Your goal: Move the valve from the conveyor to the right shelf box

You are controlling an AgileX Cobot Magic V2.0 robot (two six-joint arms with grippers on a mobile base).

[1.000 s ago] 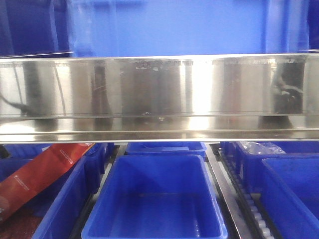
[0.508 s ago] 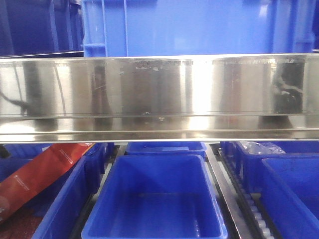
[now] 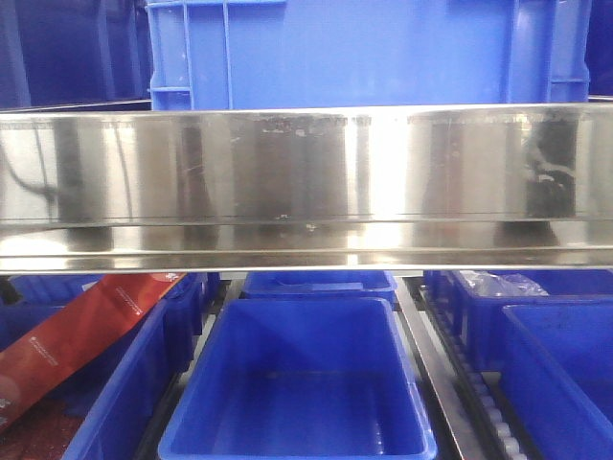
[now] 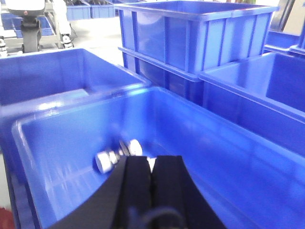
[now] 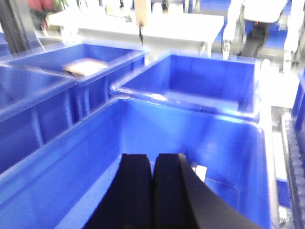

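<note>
Left gripper [image 4: 151,164] pressed together, empty, hanging over a blue bin [image 4: 43,143]; silvery valve-like piece [image 4: 116,155] resting on that bin's floor just ahead of the tips. Right gripper [image 5: 152,164] likewise together, empty, above the same blue bin [image 5: 71,157]. Roller conveyor in view. Best next: open wide, descend straight, straddle the valve's body, avoid the bin wall.
</note>
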